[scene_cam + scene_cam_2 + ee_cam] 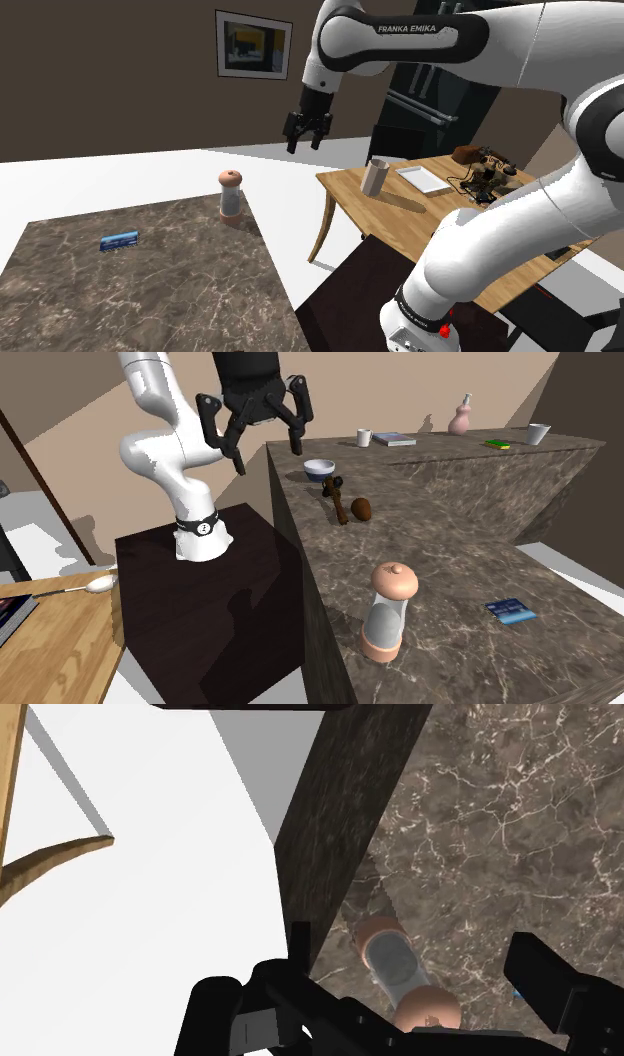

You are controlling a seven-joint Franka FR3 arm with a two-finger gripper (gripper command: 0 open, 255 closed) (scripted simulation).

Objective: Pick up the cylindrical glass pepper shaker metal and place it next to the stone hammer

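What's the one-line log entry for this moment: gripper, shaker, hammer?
black two-finger gripper: open, empty, hovering over dark marbled counter edge | peach-capped grey cylindrical pepper shaker: upright on counter, ungrasped | brown-handled hammer: farther along counter

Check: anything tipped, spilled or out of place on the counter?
Nothing stands out. The pepper shaker stands upright near the counter edge, the hammer lies flat by the bowl, and the open gripper hangs apart.

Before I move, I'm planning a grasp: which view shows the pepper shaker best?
The second exterior view: the pepper shaker stands close, whole and upright on the counter. The shoulder view shows it far off; the wrist view, slanted, partly behind the gripper.
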